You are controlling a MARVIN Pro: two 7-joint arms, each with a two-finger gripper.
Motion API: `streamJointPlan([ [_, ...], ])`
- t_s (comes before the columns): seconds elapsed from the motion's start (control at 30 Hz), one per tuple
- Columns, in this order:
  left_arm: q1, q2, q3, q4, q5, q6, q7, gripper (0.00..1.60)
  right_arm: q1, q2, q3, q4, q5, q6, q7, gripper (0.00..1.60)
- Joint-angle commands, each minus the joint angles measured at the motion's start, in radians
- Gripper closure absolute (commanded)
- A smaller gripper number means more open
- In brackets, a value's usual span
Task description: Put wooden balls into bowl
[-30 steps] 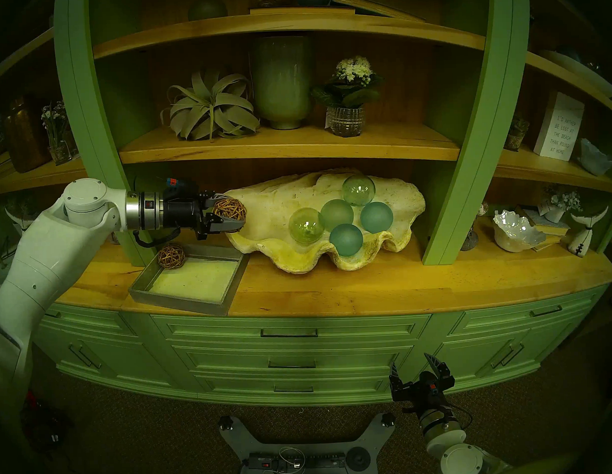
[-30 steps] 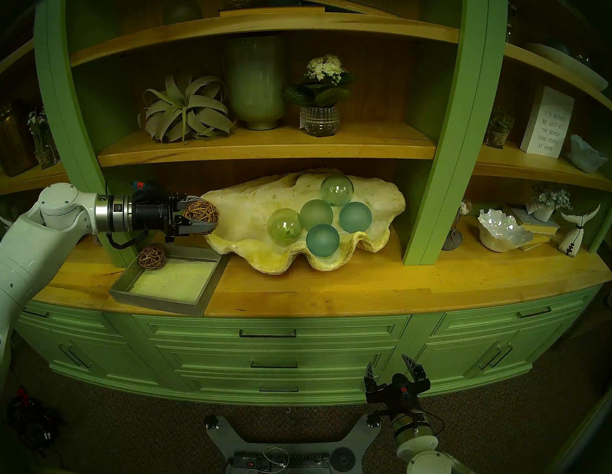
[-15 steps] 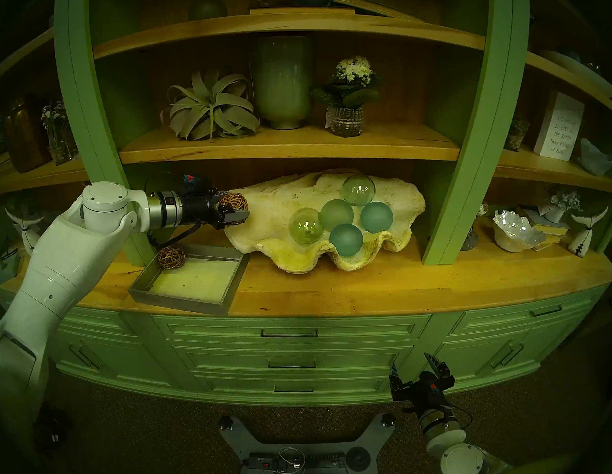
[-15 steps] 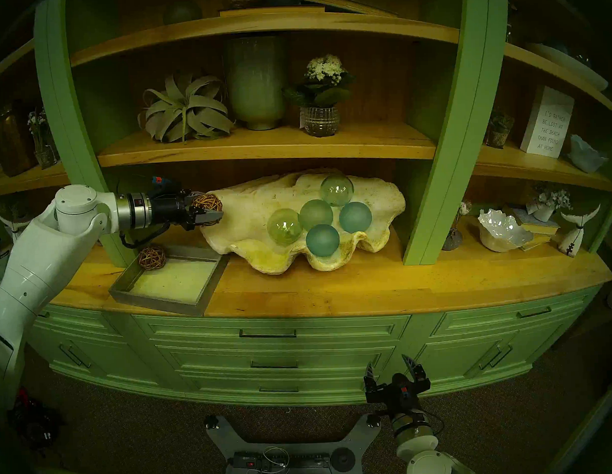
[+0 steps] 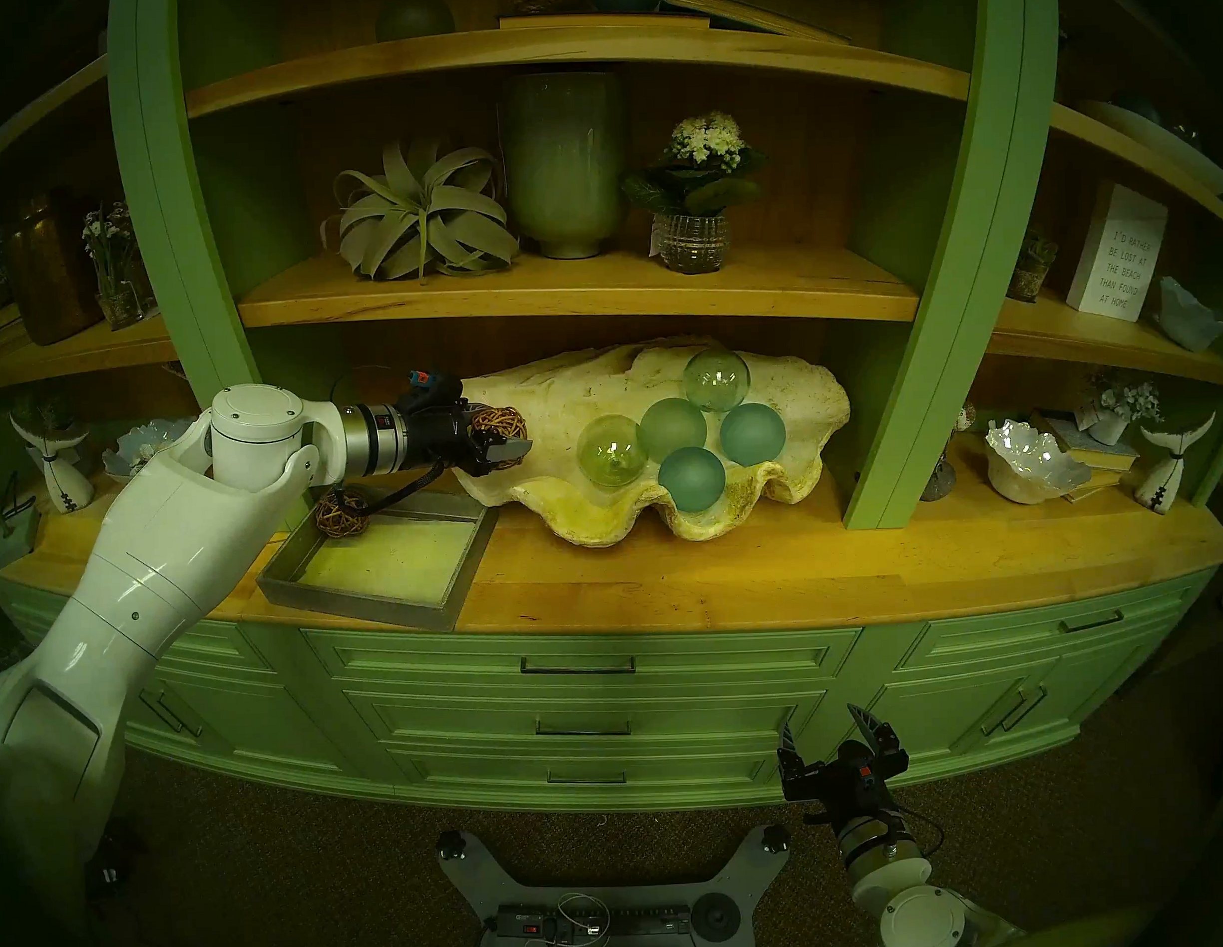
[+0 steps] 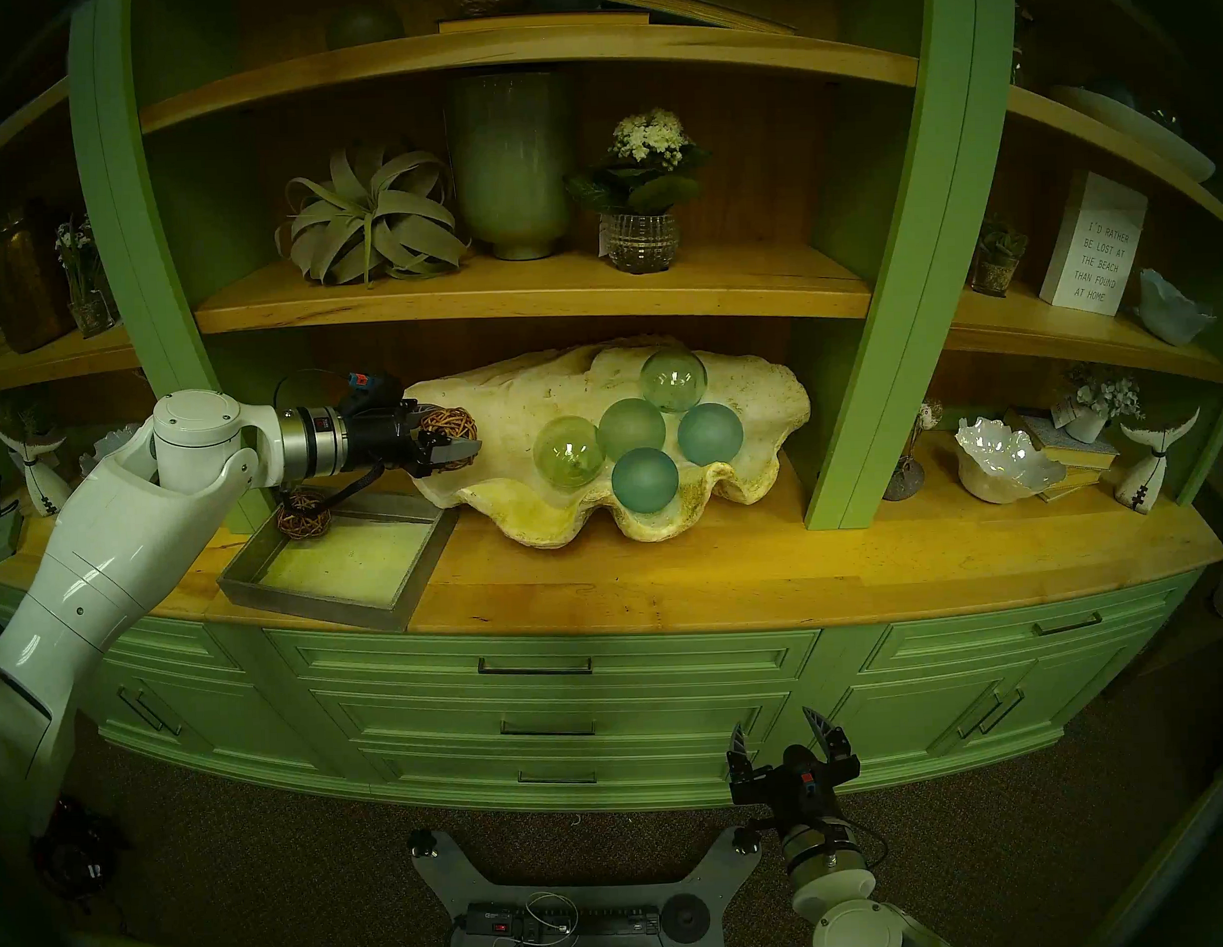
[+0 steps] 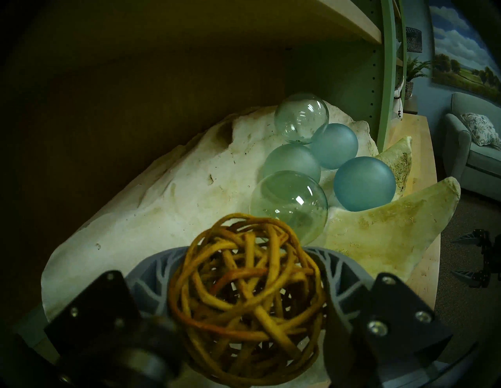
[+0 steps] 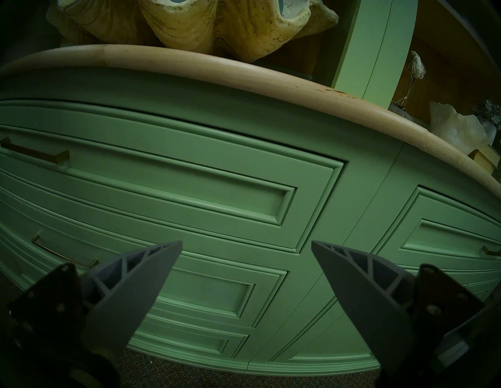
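While clamped: ball (image 7: pixel 245 300) inside left pincer (image 7: pixel 244 260)

A furnished living room in a home is shown. A green built-in cabinet (image 5: pixel 589 698) with wooden shelves (image 5: pixel 575 294) is filled with ornaments: a vase (image 5: pixel 565 163), a potted flower (image 5: pixel 699 189), a beach-slogan sign (image 5: pixel 1117 254). An upholstered armchair (image 7: pixel 471 143) and a landscape painting (image 7: pixel 466 46) are seen beside it.
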Motion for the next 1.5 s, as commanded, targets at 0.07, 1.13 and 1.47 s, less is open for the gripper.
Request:
streamJointPlan([
  [0.07,-0.057,-0.021,-0.003,0.007,0.017,-0.012,-0.005,1.12,0.002,0.001,0.003,-0.029,-0.001,-0.004,-0.001,0.0],
  [1.13,0.039,0.162,-0.105,-0.152,0.033,-0.043,-0.091,0.0,0.004,0.001,0.002,-0.025,-0.001,-0.006,0.0,0.0],
  [1.47,0.154,0.257,-0.274,-0.044,0.066,-0.037,-0.123,0.0,0.008,-0.001,0.001,-0.019,-0.002,-0.006,0.0,0.0],
])
